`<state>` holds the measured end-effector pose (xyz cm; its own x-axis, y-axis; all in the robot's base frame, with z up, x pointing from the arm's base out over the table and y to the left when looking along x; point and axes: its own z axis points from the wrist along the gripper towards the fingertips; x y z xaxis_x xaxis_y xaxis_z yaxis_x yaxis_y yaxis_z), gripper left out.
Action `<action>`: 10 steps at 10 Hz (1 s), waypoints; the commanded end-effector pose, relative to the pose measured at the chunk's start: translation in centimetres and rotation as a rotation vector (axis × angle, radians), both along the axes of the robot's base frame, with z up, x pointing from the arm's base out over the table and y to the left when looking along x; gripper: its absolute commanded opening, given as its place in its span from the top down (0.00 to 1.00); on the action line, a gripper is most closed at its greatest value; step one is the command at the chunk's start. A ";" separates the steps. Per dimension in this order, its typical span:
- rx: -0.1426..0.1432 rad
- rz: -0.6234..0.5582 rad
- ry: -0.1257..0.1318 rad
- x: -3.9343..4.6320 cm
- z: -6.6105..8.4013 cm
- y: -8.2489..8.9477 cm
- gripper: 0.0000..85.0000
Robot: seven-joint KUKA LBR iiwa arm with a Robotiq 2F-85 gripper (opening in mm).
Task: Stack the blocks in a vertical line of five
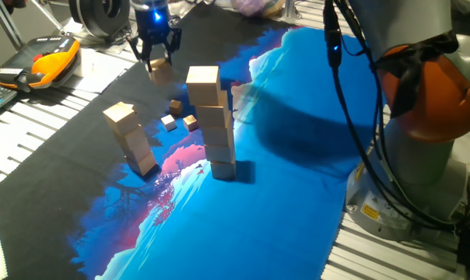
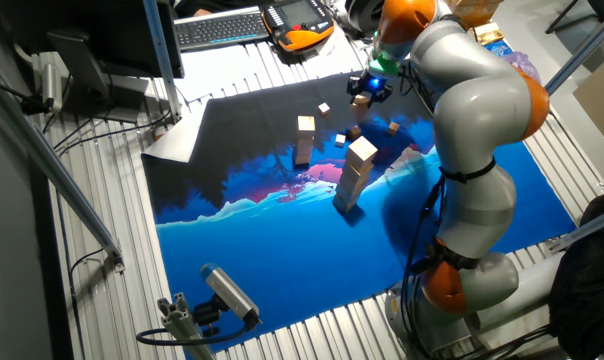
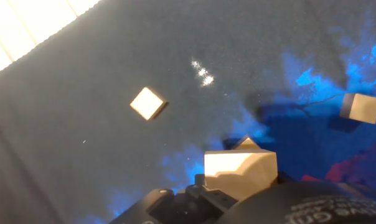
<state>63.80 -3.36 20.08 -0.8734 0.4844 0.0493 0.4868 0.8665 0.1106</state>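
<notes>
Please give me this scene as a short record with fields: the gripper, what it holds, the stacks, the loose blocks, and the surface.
gripper: raised above the mat's far side, shut on a block
held block: light wood, between the fingers
taller stack: upright near the mat's middle, with a wider cube on top
shorter stack: leaning, to the left of the taller one in one fixed view
loose blocks: four small ones lying near the two stacks
surface: mat in blue and black on the table

Dim overall; arm shadow on mat [image 1: 297, 117]; glare patch, soft focus in hand view.
</notes>
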 end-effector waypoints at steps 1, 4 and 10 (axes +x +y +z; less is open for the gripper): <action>0.000 0.027 -0.005 0.00 1.7 0.0 1.00; 0.016 0.145 -0.070 0.00 1.7 0.0 1.00; 0.004 0.177 -0.066 0.08 3.5 1.8 1.00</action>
